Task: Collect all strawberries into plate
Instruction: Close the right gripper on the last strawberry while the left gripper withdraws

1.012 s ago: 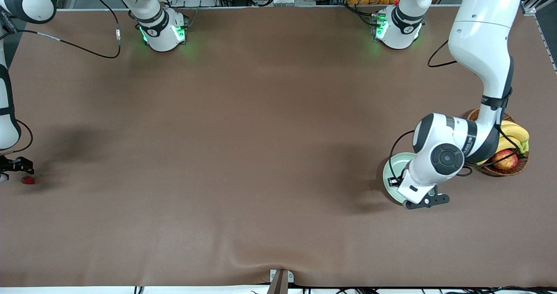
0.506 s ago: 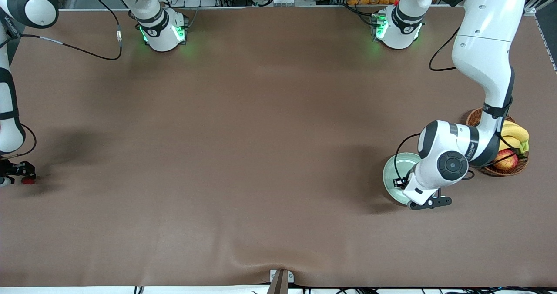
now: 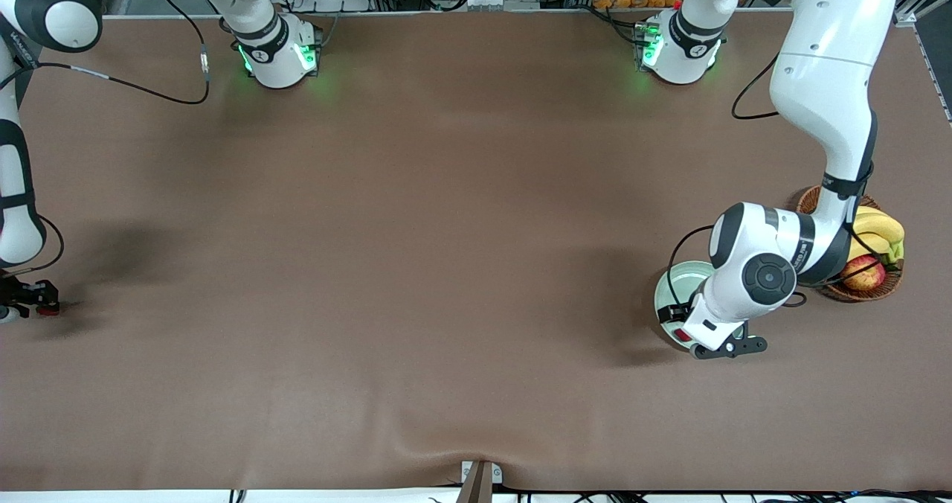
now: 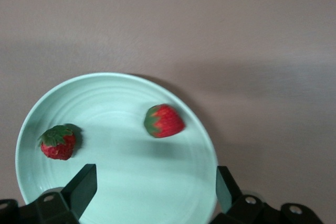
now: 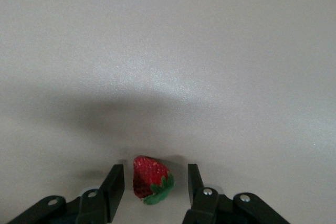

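Two strawberries [image 4: 164, 120] [image 4: 58, 142] already on the plate [image 4: 31, 182], near the basket [image 3: 889, 287]. Left gripper [image 4: 152, 190] over the plate, fingers spread, apparently just emptied. Third strawberry [image 5: 151, 179] on the table at the right arm's end, bracketed by the right gripper [image 5: 152, 184], spread, poised for pinching.

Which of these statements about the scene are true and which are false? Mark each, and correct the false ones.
1. Two strawberries lie in the plate. True.
2. The right gripper is shut on a strawberry. False: its fingers are open, one on each side of a strawberry on the table.
3. The left gripper is open over the plate. True.
4. The basket holds only bananas. False: an apple lies in it too.
5. All three strawberries are in the plate. False: one lies on the table at the right arm's end.
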